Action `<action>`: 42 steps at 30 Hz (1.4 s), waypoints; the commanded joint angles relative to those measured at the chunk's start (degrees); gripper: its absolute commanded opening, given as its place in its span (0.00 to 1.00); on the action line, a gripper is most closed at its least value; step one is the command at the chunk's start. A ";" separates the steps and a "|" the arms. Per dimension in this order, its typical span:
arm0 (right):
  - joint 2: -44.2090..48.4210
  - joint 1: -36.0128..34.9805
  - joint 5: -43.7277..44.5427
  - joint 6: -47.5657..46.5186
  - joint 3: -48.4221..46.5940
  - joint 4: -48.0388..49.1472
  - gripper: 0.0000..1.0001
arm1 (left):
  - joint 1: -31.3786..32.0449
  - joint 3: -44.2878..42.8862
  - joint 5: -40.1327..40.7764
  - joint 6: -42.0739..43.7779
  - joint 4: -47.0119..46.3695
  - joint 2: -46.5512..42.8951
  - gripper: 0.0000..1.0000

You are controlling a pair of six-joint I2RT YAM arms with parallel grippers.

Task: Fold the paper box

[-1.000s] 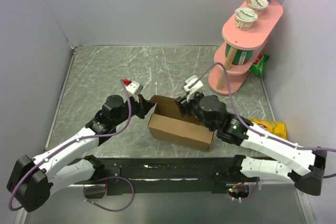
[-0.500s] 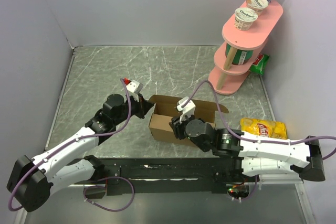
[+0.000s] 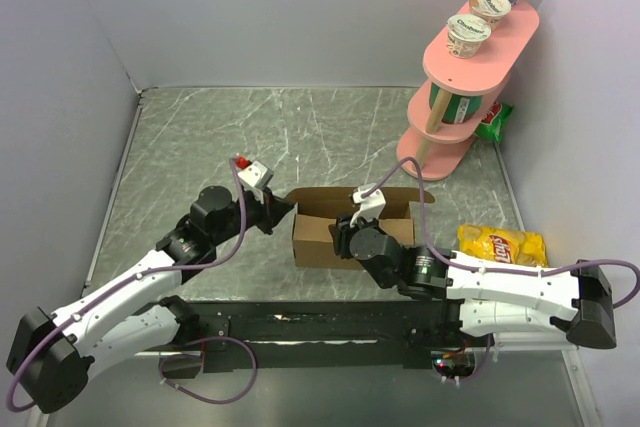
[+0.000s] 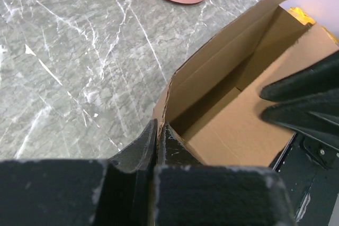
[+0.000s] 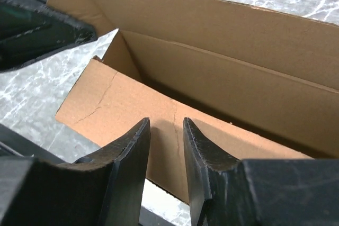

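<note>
1. Since the earlier frame, the right arm (image 3: 500,282) has swung from over the far right end of the paper box (image 3: 318,245) round to its near side. The box has turned to sit more nearly square to the worktop (image 3: 200,137) edge.
2. Location: the box stands mid-worktop between the two arms, open side up, with its rear flap (image 5: 222,25) raised.
3. Left jaws: pressed together on the left end of the box's raised rear flap, pinching the cardboard.
4. Right jaws: spread part-way at the outer face of the near wall (image 5: 122,104), with nothing seen between them.
5. Handling, as judged:
   - The cardboard is thin, so the box is probably light.
   - It should be stiff across its panels and weak at the score lines.
   - It will probably slide on the smooth worktop unless it is held.
   - Fine cracks show in the near wall.
   - Take hold at panel edges close to a crease, not mid-panel.
6. Pose: the left arm (image 3: 150,277) reaches forward and rightward, low, to the box end. The right arm lies low along the near side, forearm pointing left, wrist turned toward the near wall.
</note>
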State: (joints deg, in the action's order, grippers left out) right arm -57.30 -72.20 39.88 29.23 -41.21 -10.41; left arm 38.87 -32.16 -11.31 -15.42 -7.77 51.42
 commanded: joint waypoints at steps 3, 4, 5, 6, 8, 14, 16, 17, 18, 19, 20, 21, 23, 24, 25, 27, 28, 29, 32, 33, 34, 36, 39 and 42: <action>-3.34 1.10 2.48 3.02 2.72 -5.84 0.39 | 3.93 -0.09 -2.32 0.04 -0.06 -1.49 0.01; -4.13 1.10 2.83 3.46 2.45 -6.28 0.39 | 4.19 0.08 -1.96 -0.31 0.12 -1.84 0.01; -4.49 1.10 3.27 3.98 2.19 -7.33 0.39 | 4.45 0.08 -1.61 -0.57 0.47 -2.46 0.01; -4.84 1.10 3.89 4.25 2.10 -7.77 0.39 | 4.54 0.00 -1.26 -1.10 0.82 -2.81 0.01; -5.63 1.19 4.24 4.43 1.57 -8.13 0.39 | 5.16 -0.44 -0.56 -3.29 1.44 -3.43 0.01; -7.47 1.01 4.51 3.55 0.61 -7.60 0.39 | 6.91 -2.46 5.85 -14.09 3.02 -1.94 0.01; -8.44 0.84 4.68 3.46 0.34 -7.43 0.39 | 7.44 -2.64 8.84 -18.23 2.41 -1.59 0.01; -8.79 0.66 4.94 3.46 0.26 -7.43 0.38 | 8.05 -2.99 9.98 -19.20 2.41 -1.50 0.01; -9.32 0.40 5.12 3.55 0.34 -7.34 0.38 | 8.41 -3.17 11.47 -20.51 2.58 -1.41 0.01; -9.41 0.31 5.38 3.55 0.43 -7.08 0.38 | 9.02 -3.43 14.01 -21.05 2.93 -1.32 0.01; -9.59 0.14 5.56 3.72 0.60 -6.90 0.38 | 9.20 -3.96 14.99 -21.40 3.55 -1.23 0.01; -9.76 -0.04 5.82 3.81 0.78 -6.73 0.38 | 9.38 -4.22 15.61 -22.19 3.64 -1.15 0.01; -9.85 -0.57 6.35 4.34 1.05 -6.55 0.38 | 9.90 -4.75 17.20 -23.07 3.90 -0.80 0.01; -9.85 -0.74 6.53 4.34 1.05 -6.64 0.38 | 10.25 -4.93 17.63 -23.51 4.08 -0.62 0.01; -9.85 -1.01 6.62 4.43 0.96 -6.90 0.38 | 11.30 -5.28 19.47 -23.60 4.34 0.08 0.01; -10.02 -1.27 7.49 4.43 0.78 -6.90 0.38 | 12.36 -5.54 21.41 -23.87 5.31 1.39 0.01; -10.11 -1.53 7.76 4.34 0.69 -7.07 0.38 | 13.59 -5.80 23.33 -24.13 5.57 1.84 0.01; -10.20 -1.71 8.02 4.43 0.61 -7.25 0.37 | 14.38 -5.98 24.74 -24.30 5.75 2.19 0.01; -10.46 -1.97 8.28 4.78 0.60 -7.60 0.37 | 18.16 -7.03 31.68 -24.31 6.98 3.60 0.01; -10.47 -1.98 8.29 5.04 0.61 -7.69 0.37 | 18.95 -7.47 33.18 -24.31 7.68 4.38 0.01; -10.55 -2.06 8.29 5.13 0.69 -7.86 0.37 | 20.53 -8.17 34.85 -24.05 9.07 4.74 0.01; -10.47 -2.24 8.37 5.39 0.61 -7.95 0.37 | 21.77 -8.88 38.28 -23.60 10.40 5.97 0.01; -10.47 -2.33 8.72 5.66 0.52 -8.39 0.37 | 24.84 -9.85 41.71 -23.60 11.90 6.76 0.01; -10.64 -2.33 9.08 5.84 0.26 -8.75 0.37 | 26.69 -10.98 44.79 -23.95 13.65 8.07 0.01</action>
State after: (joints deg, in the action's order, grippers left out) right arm -64.90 -74.17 51.99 33.01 -42.83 -8.86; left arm 61.67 -40.38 32.38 -36.60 2.98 57.30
